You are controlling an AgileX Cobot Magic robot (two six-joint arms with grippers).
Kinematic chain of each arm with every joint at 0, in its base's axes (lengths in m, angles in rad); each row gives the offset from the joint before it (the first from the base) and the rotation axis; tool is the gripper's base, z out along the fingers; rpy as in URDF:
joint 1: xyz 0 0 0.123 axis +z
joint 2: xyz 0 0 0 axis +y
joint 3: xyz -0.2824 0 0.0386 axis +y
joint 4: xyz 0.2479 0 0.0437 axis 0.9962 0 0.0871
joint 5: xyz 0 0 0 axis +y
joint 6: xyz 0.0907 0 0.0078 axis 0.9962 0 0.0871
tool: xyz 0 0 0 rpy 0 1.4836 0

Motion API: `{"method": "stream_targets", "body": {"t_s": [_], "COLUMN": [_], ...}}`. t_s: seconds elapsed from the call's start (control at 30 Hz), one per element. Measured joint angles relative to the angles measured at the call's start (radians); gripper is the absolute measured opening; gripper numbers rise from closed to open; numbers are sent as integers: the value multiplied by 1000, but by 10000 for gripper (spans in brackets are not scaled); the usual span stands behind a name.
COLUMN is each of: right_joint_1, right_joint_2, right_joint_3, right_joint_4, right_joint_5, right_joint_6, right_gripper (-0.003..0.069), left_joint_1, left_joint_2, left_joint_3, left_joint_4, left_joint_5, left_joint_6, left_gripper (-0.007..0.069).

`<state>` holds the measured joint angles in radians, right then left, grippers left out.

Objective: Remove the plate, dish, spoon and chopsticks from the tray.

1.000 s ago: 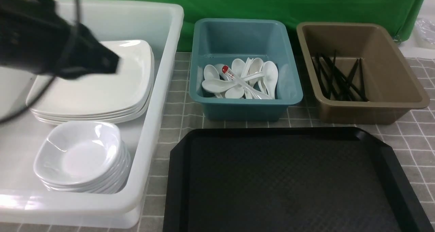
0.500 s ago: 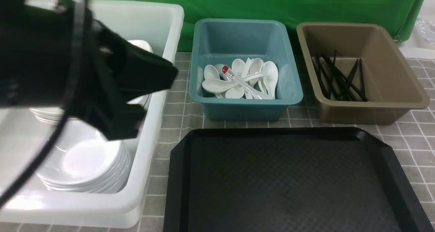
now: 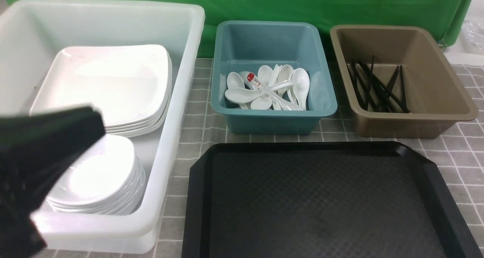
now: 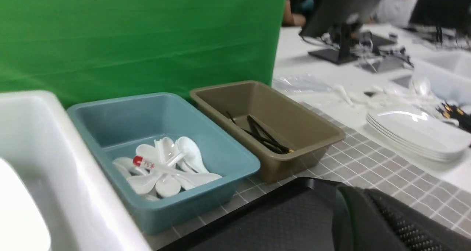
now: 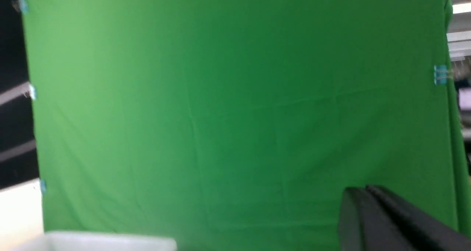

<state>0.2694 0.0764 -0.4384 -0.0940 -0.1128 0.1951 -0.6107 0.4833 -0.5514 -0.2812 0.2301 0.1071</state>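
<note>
Nothing lies on the black tray [image 3: 321, 205] at the front. The plate [image 3: 113, 80] tops a stack of plates in the white tub [image 3: 181, 99]. In front of it the dish [image 3: 98, 171] tops a stack of small dishes. The red-tipped spoon [image 3: 257, 83] lies across white spoons in the teal tub [image 3: 272, 118]. Black chopsticks [image 3: 378, 87] lie in the brown tub [image 3: 446, 99]. My left gripper [image 3: 96, 116] is shut and empty, blurred, low at the near left over the white tub's front. My right gripper [image 5: 362, 189] is shut and empty, facing the green backdrop; the front view does not show it.
A green backdrop [image 3: 302, 4] hangs behind the tubs. The left wrist view shows the spoon [image 4: 143, 163], the chopsticks [image 4: 265, 137], the tray's corner [image 4: 279, 221] and, far off on another table, a stack of white plates [image 4: 415, 133]. A grey checked cloth [image 3: 196, 129] covers the table.
My left arm swung from the back left across the white tub and then down to the near left, uncovering the plates. My right arm has moved too; nothing else has.
</note>
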Motion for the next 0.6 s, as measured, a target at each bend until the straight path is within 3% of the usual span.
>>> {"method": "stream_targets", "body": {"t_s": [0.17,0.4,0.6], "right_joint_1": [0,0,0], "right_joint_2": [-77,-77,-77], "right_joint_3": [138,148,153], "right_joint_4": [0,0,0], "right_joint_5": [-127,-16,57], "right_joint_6": [3,4,4], "right_gripper": [83,155,179], "left_joint_1": [0,0,0], "left_joint_2": [-38,-38,-38], "left_joint_3": [113,123,124], "left_joint_4": [0,20,136], "left_joint_5": [-117,-150,-150], "left_joint_6": [-52,-56,-56], "left_gripper": [9,10,10]}}
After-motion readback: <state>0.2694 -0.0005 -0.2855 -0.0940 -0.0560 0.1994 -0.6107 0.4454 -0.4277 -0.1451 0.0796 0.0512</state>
